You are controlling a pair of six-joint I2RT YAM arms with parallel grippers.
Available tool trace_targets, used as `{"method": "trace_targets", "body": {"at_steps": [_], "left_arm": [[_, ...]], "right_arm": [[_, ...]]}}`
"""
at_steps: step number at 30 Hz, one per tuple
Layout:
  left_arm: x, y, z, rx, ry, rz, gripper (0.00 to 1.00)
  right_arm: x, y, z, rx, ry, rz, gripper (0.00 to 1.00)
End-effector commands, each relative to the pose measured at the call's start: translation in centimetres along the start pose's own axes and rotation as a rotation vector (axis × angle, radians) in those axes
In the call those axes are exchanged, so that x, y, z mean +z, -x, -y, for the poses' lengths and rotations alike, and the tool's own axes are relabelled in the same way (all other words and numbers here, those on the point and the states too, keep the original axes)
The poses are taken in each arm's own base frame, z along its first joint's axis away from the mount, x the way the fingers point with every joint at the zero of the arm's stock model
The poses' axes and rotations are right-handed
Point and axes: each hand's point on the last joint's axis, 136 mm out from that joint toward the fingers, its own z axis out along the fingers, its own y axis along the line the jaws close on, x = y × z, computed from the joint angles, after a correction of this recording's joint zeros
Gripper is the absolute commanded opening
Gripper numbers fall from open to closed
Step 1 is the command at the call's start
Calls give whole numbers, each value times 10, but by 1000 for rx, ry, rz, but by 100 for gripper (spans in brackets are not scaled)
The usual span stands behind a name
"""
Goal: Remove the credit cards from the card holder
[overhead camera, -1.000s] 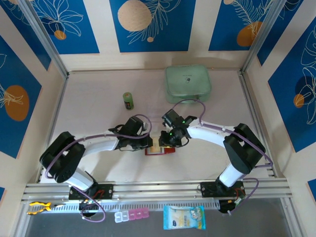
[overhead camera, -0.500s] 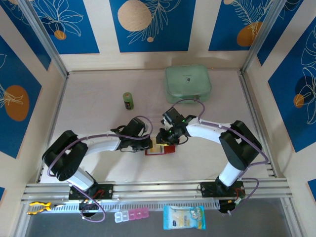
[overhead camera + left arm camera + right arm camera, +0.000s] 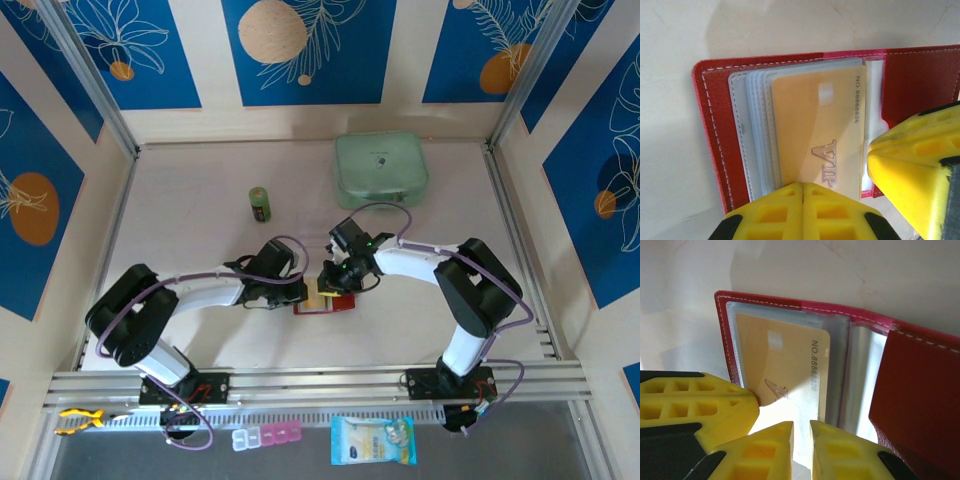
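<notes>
One card holder (image 3: 710,130) lies under the closed left claw (image 3: 802,186) and narrow right claw (image 3: 801,426).

Bare table (image 3: 180,220) around crowded card holder (image 3: 343,304)

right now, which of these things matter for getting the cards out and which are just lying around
For the job:
- red wallet, lying open
- tan card in its clear pocket

Just lying about:
- green zip case
- small green cylinder
- pill box
- blue packet
</notes>
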Motion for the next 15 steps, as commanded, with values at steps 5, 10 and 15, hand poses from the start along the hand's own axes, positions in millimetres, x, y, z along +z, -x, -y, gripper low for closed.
{"method": "trace_targets", "body": {"at_steps": [5,10,15], "left_arm": [[5,-6,-8,-3,24,-14,1],[6,-7,-10,-3,29,-15,1],[5,-6,-8,-1,27,-14,1]], "right_arm": [[5,2,1,4,10,-21,17],[0,4,9,5,-45,4,22],[-4,4,13,-1,-74,15,24]]}}
